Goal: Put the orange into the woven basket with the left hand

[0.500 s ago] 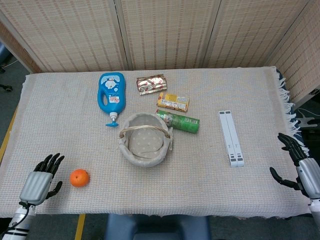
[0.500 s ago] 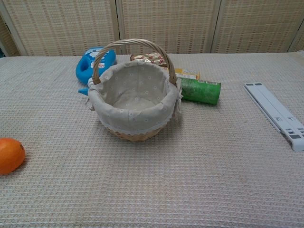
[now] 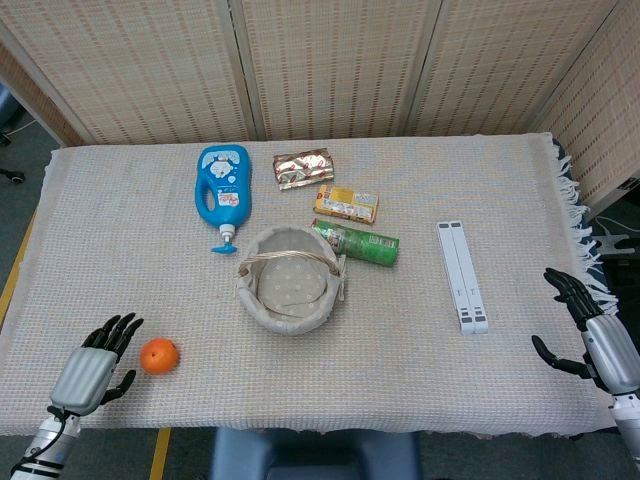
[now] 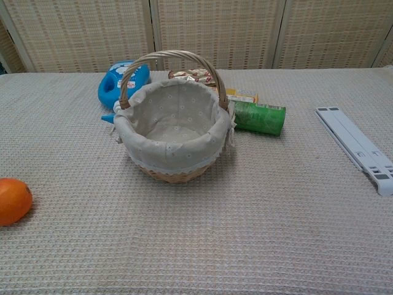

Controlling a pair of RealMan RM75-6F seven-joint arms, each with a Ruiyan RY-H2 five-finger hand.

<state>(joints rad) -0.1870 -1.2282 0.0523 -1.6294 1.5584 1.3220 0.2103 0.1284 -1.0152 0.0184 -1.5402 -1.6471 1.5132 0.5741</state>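
The orange (image 3: 158, 355) lies on the woven cloth near the front left corner; the chest view shows it at the left edge (image 4: 13, 201). My left hand (image 3: 95, 366) hovers just left of it, fingers spread, holding nothing, a small gap between them. The woven basket (image 3: 291, 291) with its pale dotted lining and arched handle stands mid-table, empty, and fills the centre of the chest view (image 4: 174, 132). My right hand (image 3: 593, 333) is open at the table's right edge. Neither hand appears in the chest view.
Behind the basket lie a blue bottle (image 3: 224, 186), a shiny snack packet (image 3: 304, 168), a yellow box (image 3: 346, 203) and a green can (image 3: 362, 243) on its side. A white folding stand (image 3: 462, 276) lies to the right. Screens close off the back.
My left hand has moved right and slightly toward me, closing in on the orange. My right hand has barely moved. The orange has not moved.
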